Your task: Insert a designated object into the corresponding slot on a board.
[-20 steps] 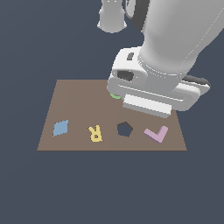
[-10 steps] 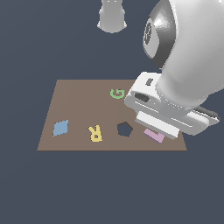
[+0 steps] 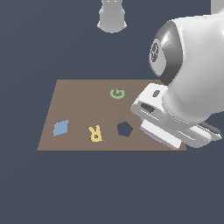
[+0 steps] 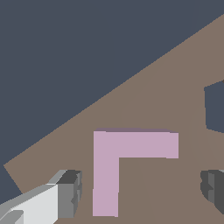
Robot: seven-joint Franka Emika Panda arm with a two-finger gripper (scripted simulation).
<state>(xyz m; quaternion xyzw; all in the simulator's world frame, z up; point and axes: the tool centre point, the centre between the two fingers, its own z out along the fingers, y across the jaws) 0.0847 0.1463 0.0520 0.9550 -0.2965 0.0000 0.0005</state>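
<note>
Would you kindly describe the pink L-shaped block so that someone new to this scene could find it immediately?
Start at the flat brown board and go to its near corner on the exterior view's right, where the arm hides most of it. The wrist view shows the pink L-shaped block lying flat between the fingers of the open gripper. Unlike the yellow R, green G and blue diamond, it is pale pink-lilac with two straight arms.

Brown board [image 3: 78, 103] on dark floor [image 3: 43, 48]

Bare board [image 4: 144, 109] lies all round the pink L block [image 4: 114, 159]; the fingers [image 4: 69, 192] straddle it with open gaps. The pentagon hole [image 4: 215, 107] sits nearby, clear.
</note>
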